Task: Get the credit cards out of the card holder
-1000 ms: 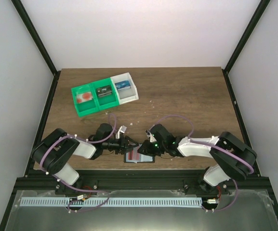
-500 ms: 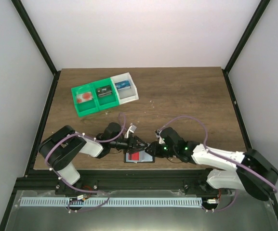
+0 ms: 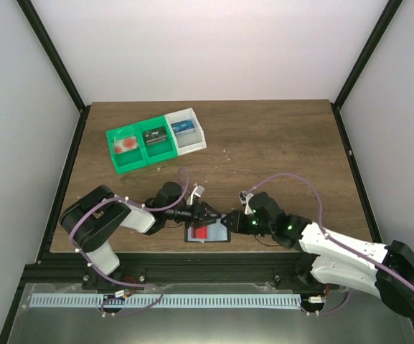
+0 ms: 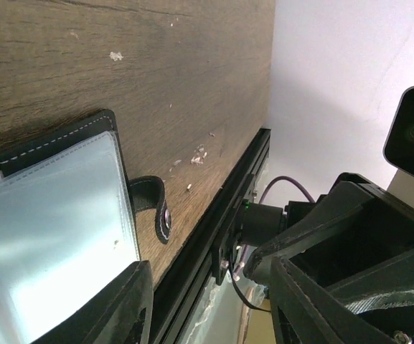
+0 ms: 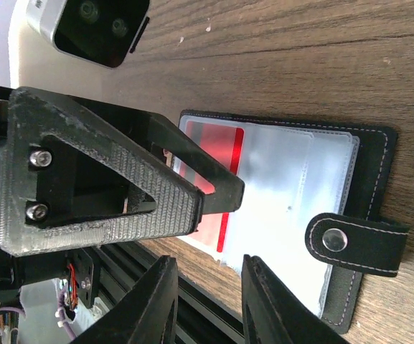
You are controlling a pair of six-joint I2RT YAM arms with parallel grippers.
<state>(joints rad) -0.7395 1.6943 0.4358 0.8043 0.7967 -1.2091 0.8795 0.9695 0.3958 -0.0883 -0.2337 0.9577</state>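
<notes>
Red credit card [image 5: 219, 143] seemingly inside open card holder [image 5: 300, 186]; left claw [image 4: 210, 287] and right claw [image 5: 208, 271] spread

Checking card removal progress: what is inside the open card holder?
A red card sits in one clear pocket of the card holder, partly covered by the left gripper. Whether the other pale pocket holds a card cannot be told.

Open card holder [image 5: 300, 193], red credit card [image 5: 218, 152] inside
</notes>
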